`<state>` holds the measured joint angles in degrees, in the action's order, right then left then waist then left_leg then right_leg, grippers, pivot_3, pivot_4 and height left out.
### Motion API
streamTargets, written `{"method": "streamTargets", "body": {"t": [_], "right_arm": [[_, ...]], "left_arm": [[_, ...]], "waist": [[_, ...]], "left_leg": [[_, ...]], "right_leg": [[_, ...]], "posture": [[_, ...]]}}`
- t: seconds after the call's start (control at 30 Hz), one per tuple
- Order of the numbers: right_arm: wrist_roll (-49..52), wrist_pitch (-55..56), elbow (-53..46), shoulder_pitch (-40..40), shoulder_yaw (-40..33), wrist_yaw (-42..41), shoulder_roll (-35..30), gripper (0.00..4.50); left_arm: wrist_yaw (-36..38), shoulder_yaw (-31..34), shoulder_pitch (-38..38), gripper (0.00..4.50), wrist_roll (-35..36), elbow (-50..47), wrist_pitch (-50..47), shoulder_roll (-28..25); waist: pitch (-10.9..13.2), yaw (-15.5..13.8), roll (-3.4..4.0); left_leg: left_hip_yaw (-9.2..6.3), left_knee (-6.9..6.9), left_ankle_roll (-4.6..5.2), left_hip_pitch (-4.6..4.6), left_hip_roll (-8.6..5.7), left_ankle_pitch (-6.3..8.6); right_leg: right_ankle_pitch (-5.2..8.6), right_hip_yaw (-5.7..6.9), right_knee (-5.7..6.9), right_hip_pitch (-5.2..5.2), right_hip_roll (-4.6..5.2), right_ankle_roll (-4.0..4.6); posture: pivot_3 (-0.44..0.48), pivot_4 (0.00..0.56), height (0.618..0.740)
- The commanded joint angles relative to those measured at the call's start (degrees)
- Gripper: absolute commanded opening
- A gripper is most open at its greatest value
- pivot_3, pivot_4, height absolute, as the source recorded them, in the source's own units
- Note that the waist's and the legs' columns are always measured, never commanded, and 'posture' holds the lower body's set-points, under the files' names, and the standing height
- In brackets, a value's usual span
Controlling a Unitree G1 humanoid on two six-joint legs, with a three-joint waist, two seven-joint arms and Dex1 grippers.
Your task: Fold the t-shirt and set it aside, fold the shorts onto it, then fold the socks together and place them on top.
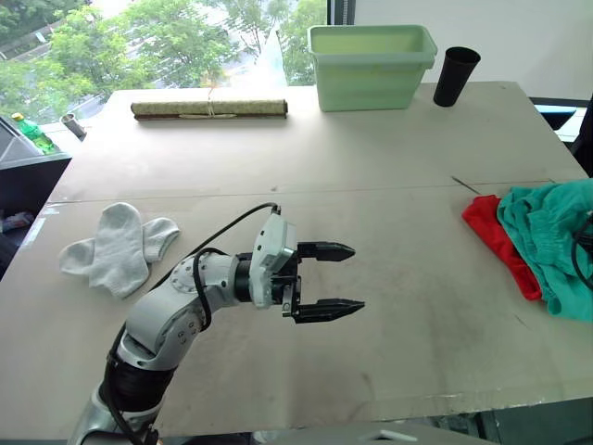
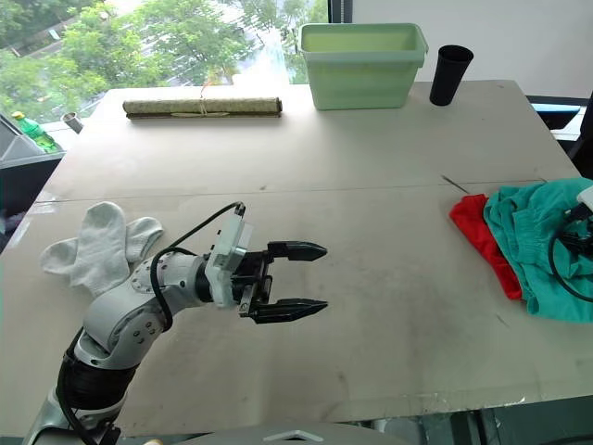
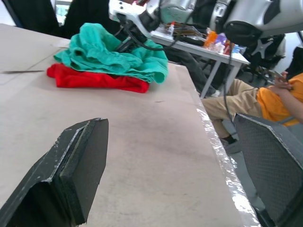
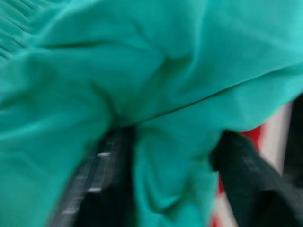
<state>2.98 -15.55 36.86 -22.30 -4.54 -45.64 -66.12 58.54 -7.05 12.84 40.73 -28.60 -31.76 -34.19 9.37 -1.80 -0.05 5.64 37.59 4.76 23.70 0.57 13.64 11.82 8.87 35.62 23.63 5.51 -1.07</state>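
Shorts: we see the teal shorts heaped on the red t-shirt at the table's right edge (set aside there, we judge).
Right gripper: buried in teal cloth, fingers apart, a fold between them.
Left gripper: spread, empty, over bare mid-table.
Socks: near left, unfolded, overlapping.
Room: wide open centre; the green tub stands far.

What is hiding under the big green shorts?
The red t-shirt lies under the teal shorts. Only its edge nearer the table's middle peeks out. The rest is covered, so how neatly it is folded cannot be seen.
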Motion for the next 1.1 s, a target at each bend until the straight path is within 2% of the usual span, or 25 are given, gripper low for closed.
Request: {"method": "streamTargets", "body": {"t": [0.03, 0.13, 0.23, 0.33, 0.4, 0.57, 0.6, 0.67, 0.73, 0.83, 0.93, 1.03, 1.1], "right_arm": [[-1.88, 3.61, -9.04, 8.47, -9.79, 4.84, -5.64, 3.3], [0.05, -2.82, -23.79, 18.83, -24.39, 5.27, -3.0, 3.3], [2.16, -11.22, -37.84, 24.48, -35.4, 4.72, 1.08, 3.3], [10.27, -21.07, -51.73, 23.25, -40.91, 6.06, 7.87, 3.3], [13.84, -24.57, -57.89, 21.35, -40.77, 7.99, 12.31, 3.3], [24.15, -28.48, -70.92, 16.96, -34.55, 11.55, 23.08, 3.3], [27.47, -28.83, -73.56, 14.98, -31.92, 12.8, 26.43, 3.84], [32.32, -29.37, -78.44, 12.42, -23.81, 13.26, 31.52, 4.39], [34.85, -29.65, -81.04, 10.9, -14.96, 11.71, 34.21, 4.39], [34.75, -27.71, -80.3, 7.29, -3.69, 10.06, 37.11, 4.39], [28.13, -23.09, -76.92, 4.36, 7.26, 5.88, 35.02, 4.39], [26.24, -19.73, -73.11, 1.94, 11.49, 3.98, 35.86, 4.39], [26.04, -18.03, -72.08, 1.77, 12.83, 2.86, 36.43, 4.39]], "left_arm": [[-0.64, 0.49, -0.26, 4.5, -0.27, -0.28, 1.35, 0.85], [-1.04, -0.47, 1.1, 4.5, -1.06, 1.86, 1.97, 2.57], [-1.12, -1.66, 2.98, 4.5, -2.01, 4.44, 2.49, 4.74], [-0.81, -2.55, 4.88, 4.5, -2.37, 7.17, 2.57, 6.76], [-1.19, -1.97, 5.49, 4.5, -2.19, 8.28, 2.26, 7.57], [-5.92, 1.62, 5.26, 4.5, -2.85, 9.67, 2.61, 8.65], [-8.41, 3.11, 5.09, 4.5, -3.33, 10.32, 2.92, 9.25], [-13.43, 6.48, 4.57, 4.5, -5.1, 11.7, 3.93, 10.06], [-17.97, 9.61, 3.23, 4.5, -7.54, 12.19, 4.1, 9.24], [-23.42, 14.85, -0.69, 4.5, -10.98, 11.74, 3.3, 6.46], [-25.58, 21.27, -4.56, 4.5, -11.53, 11.62, 1.08, 1.83], [-30.98, 28.41, -7.79, 4.5, -13.4, 10.73, -2.99, -2.34], [-32.23, 30.83, -10.06, 4.5, -14.34, 9.71, -4.91, -4.64]], "waist": [[-0.03, -0.52, 0.13], [-0.04, -0.53, 0.18], [-0.08, -0.48, 0.24], [-0.14, -0.29, 0.16], [-0.16, -0.18, 0.08], [-0.15, -0.36, 0.05], [-0.15, -0.34, 0.05], [-0.14, -0.04, 0.04], [-0.14, 0.26, 0.05], [-0.14, 0.79, 0.03], [-0.11, 0.97, -0.09], [-0.07, 0.81, -0.28], [-0.08, 0.63, -0.3]], "left_leg": [[0.01, 0.03, -0.01, -0.02, 0.0, 0.01], [-0.02, 0.07, -0.08, -0.05, 0.01, 0.07], [-0.05, 0.07, -0.27, -0.08, 0.07, 0.18], [-0.07, 0.11, -0.02, -0.07, 0.1, 0.32], [-0.1, 0.16, -0.01, -0.06, 0.19, 0.33], [-0.14, 0.17, 0.18, -0.01, 0.23, 0.16], [-0.14, 0.17, 0.15, 0.0, 0.23, 0.14], [-0.16, 0.18, 0.17, 0.0, 0.23, 0.15], [-0.18, 0.18, 0.22, -0.02, 0.26, 0.18], [-0.19, 0.16, 0.21, -0.02, 0.27, 0.17], [-0.16, 0.17, 0.05, 0.01, 0.22, 0.08], [-0.19, 0.17, -0.01, 0.02, 0.21, 0.11], [-0.21, 0.19, -0.22, 0.02, 0.18, 0.23]], "right_leg": [[0.0, 0.0, 0.01, -0.01, 0.02, 0.0], [0.0, 0.01, 0.05, -0.02, 0.03, -0.01], [0.01, 0.02, 0.12, -0.01, 0.01, 0.0], [-0.01, 0.02, 0.17, 0.0, -0.04, -0.02], [-0.01, 0.01, 0.19, 0.0, -0.15, -0.02], [0.0, 0.01, 0.18, 0.02, -0.21, -0.01], [0.0, 0.01, 0.18, 0.03, -0.2, 0.0], [-0.01, 0.0, 0.18, 0.03, -0.2, -0.01], [-0.01, 0.0, 0.21, 0.03, -0.22, -0.01], [-0.01, 0.02, 0.22, 0.05, -0.23, 0.0], [-0.01, 0.02, 0.19, 0.06, -0.19, 0.0], [0.0, 0.05, 0.17, 0.07, -0.17, 0.02], [0.06, 0.07, 0.17, 0.1, -0.1, 0.11]], "posture": [[0.0, 0.15, 0.727], [0.0, 0.15, 0.727], [0.0, 0.15, 0.727], [0.0, 0.15, 0.727], [0.0, 0.15, 0.727], [0.0, 0.15, 0.727], [0.0, 0.15, 0.727], [0.0, 0.15, 0.727], [0.0, 0.15, 0.727], [0.0, 0.15, 0.727], [0.0, 0.15, 0.727], [0.0, 0.15, 0.727], [0.0, 0.15, 0.727]]}}
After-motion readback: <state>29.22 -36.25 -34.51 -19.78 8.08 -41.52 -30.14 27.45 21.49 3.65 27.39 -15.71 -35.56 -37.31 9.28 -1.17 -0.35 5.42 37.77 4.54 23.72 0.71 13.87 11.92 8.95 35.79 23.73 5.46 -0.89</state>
